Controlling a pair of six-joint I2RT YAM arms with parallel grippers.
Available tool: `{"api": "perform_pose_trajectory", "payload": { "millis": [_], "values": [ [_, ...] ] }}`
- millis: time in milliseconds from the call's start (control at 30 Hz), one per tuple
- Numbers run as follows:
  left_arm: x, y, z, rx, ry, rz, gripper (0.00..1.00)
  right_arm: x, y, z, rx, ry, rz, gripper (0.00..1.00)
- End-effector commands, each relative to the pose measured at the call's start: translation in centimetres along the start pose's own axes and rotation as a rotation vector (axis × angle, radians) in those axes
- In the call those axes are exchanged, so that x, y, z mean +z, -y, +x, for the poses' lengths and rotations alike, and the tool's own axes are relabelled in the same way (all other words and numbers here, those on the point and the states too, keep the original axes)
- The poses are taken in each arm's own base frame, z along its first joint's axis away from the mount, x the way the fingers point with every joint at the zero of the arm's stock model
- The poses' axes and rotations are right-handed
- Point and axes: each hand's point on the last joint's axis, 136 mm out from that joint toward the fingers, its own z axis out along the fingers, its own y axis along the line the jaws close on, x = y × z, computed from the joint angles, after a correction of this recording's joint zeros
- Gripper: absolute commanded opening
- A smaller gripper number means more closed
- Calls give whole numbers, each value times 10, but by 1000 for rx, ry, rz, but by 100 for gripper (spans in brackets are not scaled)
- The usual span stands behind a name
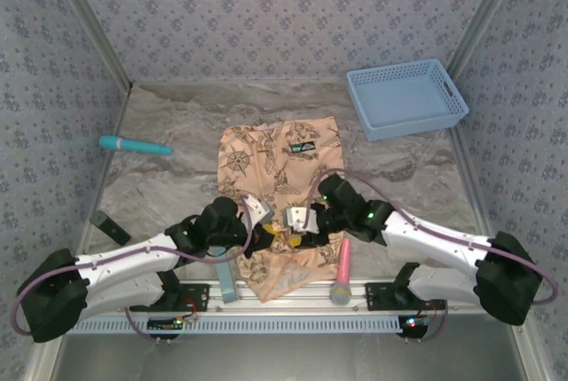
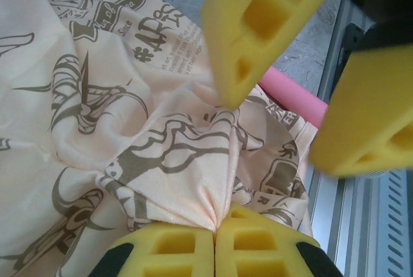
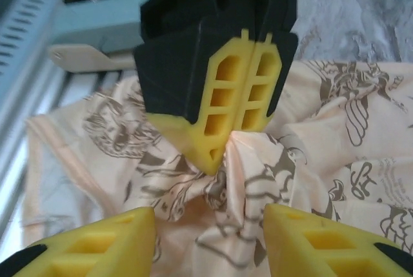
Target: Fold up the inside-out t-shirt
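1. Top external view: the left arm [image 1: 124, 265] reaches in low from 7 o'clock and the right arm [image 1: 435, 239] from 5 o'clock. Their wrists meet over the near half of the inside-out t-shirt [image 1: 280, 168].
2. The shirt lies on the tabletop [image 1: 177, 190] from the centre down to the 6 o'clock edge. Its far half is flat, with a dark label [image 1: 300, 146] facing up. Its near half is rumpled and reaches the metal rail [image 1: 293, 297].
3. The left hand [image 2: 215, 230] has its yellow fingers pressed together, pinching a gathered ridge of the cloth. Creases fan out from the pinch.
4. The right hand [image 3: 210, 228] is spread, one finger on each side of that same ridge and level with the left hand's grip. In the left wrist view, one of its tips sits right at the fold. I cannot tell whether it presses on the cloth.
5. From above, both sets of fingertips are crowded under the wrists and hard to tell apart.
6. A pink tool [image 1: 343, 264] lies just beside the shirt's 3 o'clock edge, and the cloth cuts off part of it in the left wrist view.
7. A blue basket [image 1: 408, 97] sits at 1 o'clock and a teal tool [image 1: 133, 144] at 10 o'clock, both apart from the shirt.
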Motion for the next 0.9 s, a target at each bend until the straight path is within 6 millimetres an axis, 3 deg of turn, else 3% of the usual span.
{"api": "perform_pose_trajectory", "payload": {
  "millis": [0, 100, 200, 267, 333, 367, 433, 633, 767, 867],
  "values": [
    [-1, 20, -32, 55, 85, 78, 7, 7, 45, 27, 73, -155, 277, 31],
    [-3, 25, -32, 90, 96, 105, 7, 2, 54, 28, 111, -149, 284, 0],
    [-5, 22, -25, 137, 69, 84, 8, -15, 53, 18, 192, -39, 166, 0],
    [-2, 2, -16, 142, 42, -20, 10, -33, 46, 2, 268, 101, 7, 0],
    [0, -32, -11, 118, 5, -203, 21, -47, 37, -11, 304, 202, -108, 0],
    [0, -48, -9, 108, -24, -290, 36, -54, 30, -17, 309, 244, -175, 0],
    [7, -59, -3, 127, -93, -341, 38, -65, 22, -29, 327, 323, -285, 0],
    [36, -47, 1, 162, -134, -255, 34, -63, 35, -29, 399, 305, -301, 0],
    [29, -48, -5, 149, -128, -294, 37, -72, 42, -30, 450, 349, -316, 0],
    [15, -40, -14, 163, -112, -286, 42, -63, 54, -13, 520, 260, -257, 0]
  ]
}}
